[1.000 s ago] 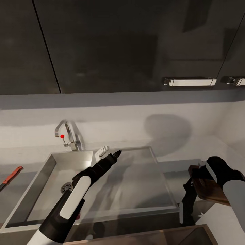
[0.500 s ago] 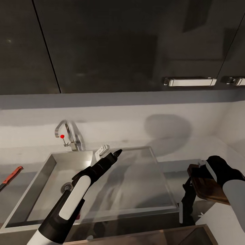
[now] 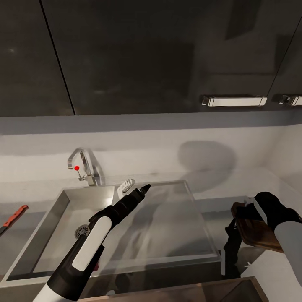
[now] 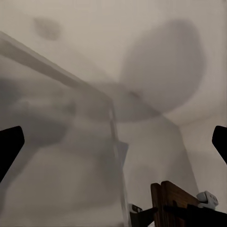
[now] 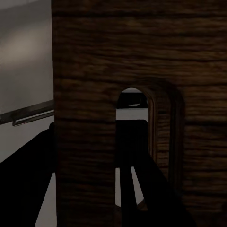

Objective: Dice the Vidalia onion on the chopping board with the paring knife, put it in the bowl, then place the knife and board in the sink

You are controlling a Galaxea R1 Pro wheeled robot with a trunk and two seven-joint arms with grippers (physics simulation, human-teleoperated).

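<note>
The steel sink [image 3: 54, 209] lies in the middle of the head view, its tap [image 3: 82, 164] with a red knob at the back left. My left gripper [image 3: 135, 187] hangs open over the drainboard with nothing between its fingers [image 4: 10, 144]. Off the sink's right rim, my right gripper [image 3: 245, 212] is shut on the dark brown chopping board [image 3: 253, 230], held tilted above the countertop [image 3: 209, 204]. The right wrist view shows the board [image 5: 94, 56] close up with its handle slot [image 5: 135, 118]. The red-handled paring knife [image 3: 14, 217] lies on the counter left of the sink. Onion and bowl are out of view.
Dark glossy wall cabinets [image 3: 147, 54] with metal bar handles [image 3: 233, 100] hang above the pale backsplash. The round drain [image 3: 81, 230] sits in the sink's left part. The board [image 4: 176, 203] and right gripper also show past the sink's corner in the left wrist view.
</note>
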